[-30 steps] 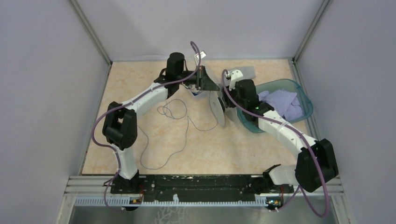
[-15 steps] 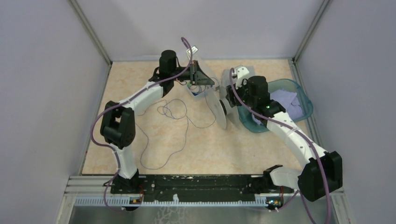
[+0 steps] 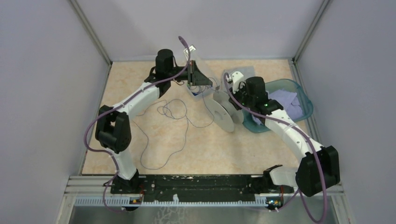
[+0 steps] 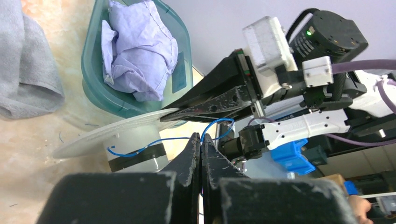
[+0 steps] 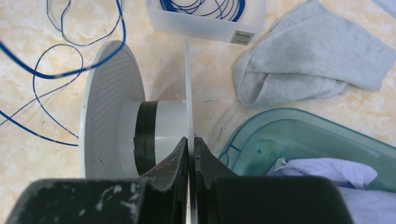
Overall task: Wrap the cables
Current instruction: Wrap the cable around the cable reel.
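Note:
The pale grey spool (image 3: 224,114) lies on its side at mid-table with a black band round its core (image 5: 144,130). My right gripper (image 5: 191,140) is shut on the thin edge of its near flange (image 5: 187,84), beside the teal bin. The cable (image 3: 188,122), thin and dark, lies in loose loops on the left half of the table. It looks blue in the wrist views. My left gripper (image 4: 201,139) is shut on the cable (image 4: 154,141) near its loose end. That gripper (image 3: 210,83) hangs above the white box.
A white box (image 5: 205,25) with coiled blue wire stands behind the spool. A grey towel (image 5: 308,60) lies at the back right. A teal bin (image 3: 303,100) with purple cloth (image 4: 140,46) sits to the spool's right. Grey walls enclose three sides.
My right gripper opened, shifted, then shut on the flange. The spool has turned so that its disc face shows from above. The left arm drew back and to the left with the cable.

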Robot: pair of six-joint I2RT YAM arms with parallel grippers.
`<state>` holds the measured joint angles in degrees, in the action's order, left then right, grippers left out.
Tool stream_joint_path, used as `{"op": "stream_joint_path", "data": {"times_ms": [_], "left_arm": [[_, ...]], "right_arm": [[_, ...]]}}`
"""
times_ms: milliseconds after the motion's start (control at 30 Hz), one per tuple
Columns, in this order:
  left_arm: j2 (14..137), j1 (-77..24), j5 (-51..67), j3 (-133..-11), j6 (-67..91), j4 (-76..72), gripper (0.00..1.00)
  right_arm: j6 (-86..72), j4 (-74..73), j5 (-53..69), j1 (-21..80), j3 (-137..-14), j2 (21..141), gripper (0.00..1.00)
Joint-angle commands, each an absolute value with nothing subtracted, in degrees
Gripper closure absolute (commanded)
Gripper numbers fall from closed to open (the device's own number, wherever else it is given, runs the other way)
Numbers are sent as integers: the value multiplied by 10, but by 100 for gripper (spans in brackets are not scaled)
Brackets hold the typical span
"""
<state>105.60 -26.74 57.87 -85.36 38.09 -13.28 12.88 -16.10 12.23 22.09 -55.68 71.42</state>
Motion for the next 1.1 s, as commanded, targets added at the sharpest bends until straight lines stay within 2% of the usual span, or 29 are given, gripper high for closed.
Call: {"op": "stream_joint_path", "data": {"times_ms": [0, 367, 633, 867, 967, 1067], "left_arm": [[1009, -268, 570, -840, 316, -109, 100], [964, -267, 552, -808, 268, -90, 100], [932, -262, 540, -769, 257, -99, 100], [934, -262, 543, -763, 258, -103, 100], [936, -262, 542, -765, 266, -108, 100], [937, -262, 528, -770, 280, -109, 100]], "right_arm": [[179, -134, 188, 217, -593, 732, 94], [272, -115, 287, 185, -671, 830, 96], [302, -120, 340, 166, -716, 887, 89], [296, -149, 330, 166, -734, 891, 58], [283, -156, 318, 166, -734, 873, 41], [268, -159, 302, 165, -728, 842, 29]]}}
